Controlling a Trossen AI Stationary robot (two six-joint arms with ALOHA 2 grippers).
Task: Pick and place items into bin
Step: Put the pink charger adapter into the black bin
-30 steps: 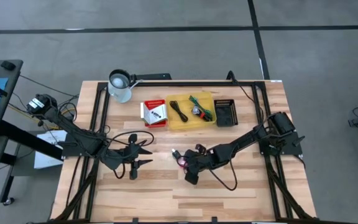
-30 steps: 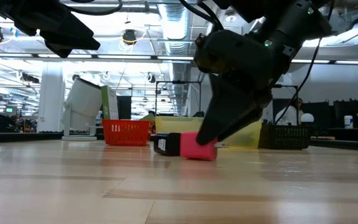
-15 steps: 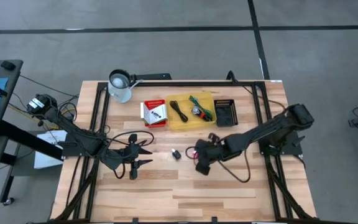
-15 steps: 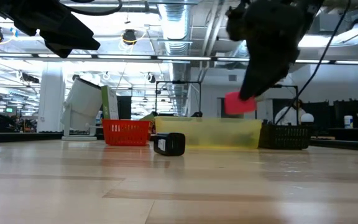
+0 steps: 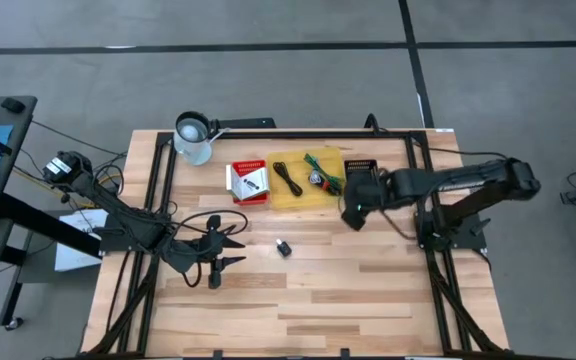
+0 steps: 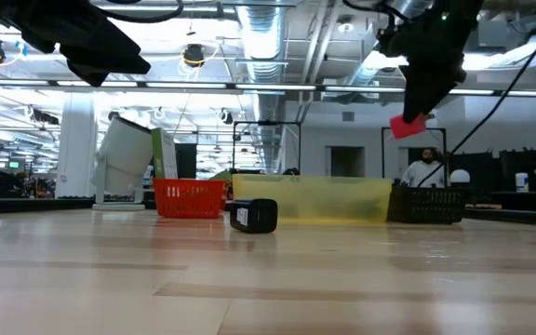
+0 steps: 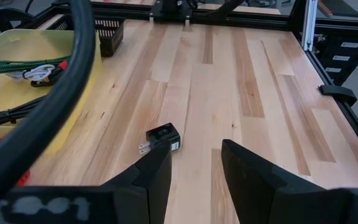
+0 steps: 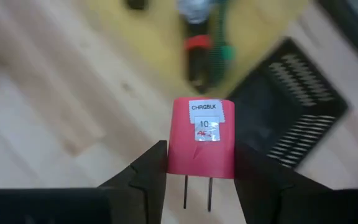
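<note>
Above the seam between the yellow tray (image 5: pixel 308 180) and the black basket (image 5: pixel 365 180), the right gripper (image 8: pixel 201 163), clamped on a red-pink charger plug (image 8: pixel 202 138) with a white label and 2 metal prongs pointing back toward the wrist. In the low view, the same plug (image 6: pixel 408 125) lifted clear of the table, only a corner showing under the gripper. From overhead, plug itself hidden under the dark wrist, so exact spot over tray or basket not readable.

In the tray: thin black cords (image 5: pixel 287 177), a green stick-like piece (image 5: pixel 322 168) and a small silvery piece (image 5: pixel 316 178), all blurred in the right wrist view. Left of the tray, a red basket (image 5: pixel 249 183) with white packets; print too small to read.

In front of the tray, alone on the wooden table (image 5: pixel 368 290), a small black charger (image 5: pixel 283 248), prongs visible in the left wrist view (image 7: pixel 162 138).

Further left of the tray and nearer the front edge, the left gripper (image 7: pixel 194 163), fingers apart, holding nothing, partly screened by its own cable (image 7: pixel 55 106).

Behind the red basket, a white container (image 5: pixel 192 137), tilted in the low view.
</note>
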